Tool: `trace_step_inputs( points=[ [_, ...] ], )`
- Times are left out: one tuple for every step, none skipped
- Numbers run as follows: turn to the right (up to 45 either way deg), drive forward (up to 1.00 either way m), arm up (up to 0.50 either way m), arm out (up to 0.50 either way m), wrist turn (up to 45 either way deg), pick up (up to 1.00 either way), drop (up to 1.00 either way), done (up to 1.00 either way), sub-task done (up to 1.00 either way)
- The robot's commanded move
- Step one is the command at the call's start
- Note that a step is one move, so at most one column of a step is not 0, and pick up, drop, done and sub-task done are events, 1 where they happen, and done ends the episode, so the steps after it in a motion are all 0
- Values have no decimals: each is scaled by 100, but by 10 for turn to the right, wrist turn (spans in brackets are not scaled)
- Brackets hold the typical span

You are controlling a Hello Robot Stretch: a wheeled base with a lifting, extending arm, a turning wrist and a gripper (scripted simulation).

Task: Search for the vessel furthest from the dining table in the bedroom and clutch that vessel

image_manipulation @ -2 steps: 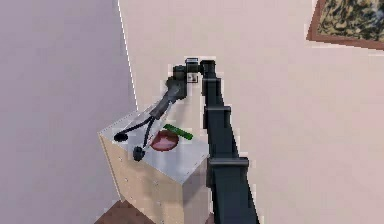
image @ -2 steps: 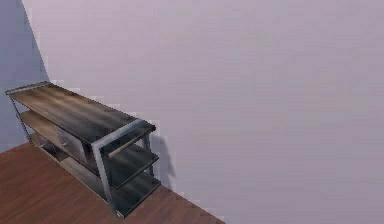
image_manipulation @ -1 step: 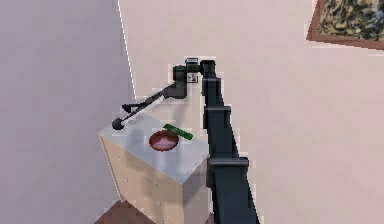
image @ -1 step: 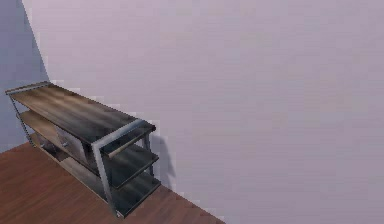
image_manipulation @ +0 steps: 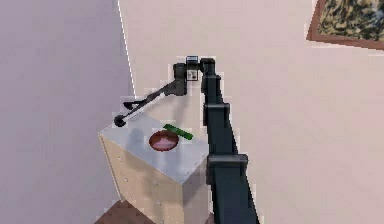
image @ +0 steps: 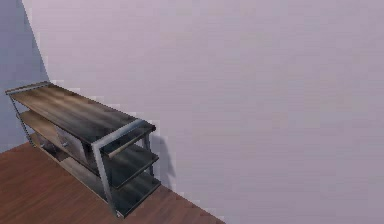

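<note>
A pale boxy table (image_manipulation: 150,178) stands in a light-walled corner. On its top, just right of the pincer (image_manipulation: 124,119) tips, sits a dark red round vessel (image_manipulation: 163,140), with a green thing (image_manipulation: 180,130) beside it. I cannot tell the pincer's state, but it holds nothing.

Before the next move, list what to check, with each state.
1. The tool is in view by the pale stand: ok.
2. The dark red round vessel sits on the stand's top: ok.
3. The tool holds something: no.
4. The tool is lined up with the vessel: cannot tell.
5. Space beside the vessel is free: not ok, a green thing lies next to it.
6. This is the vessel the task means: cannot tell.
</note>
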Motion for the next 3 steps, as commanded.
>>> trace_step_inputs(
  points=[
    [0,0,0,0,450,0,0,0,0],
    [0,0,0,0,30,0,0,0,0],
    [0,0,-30,0,0,0,0,0,0]
  ],
)
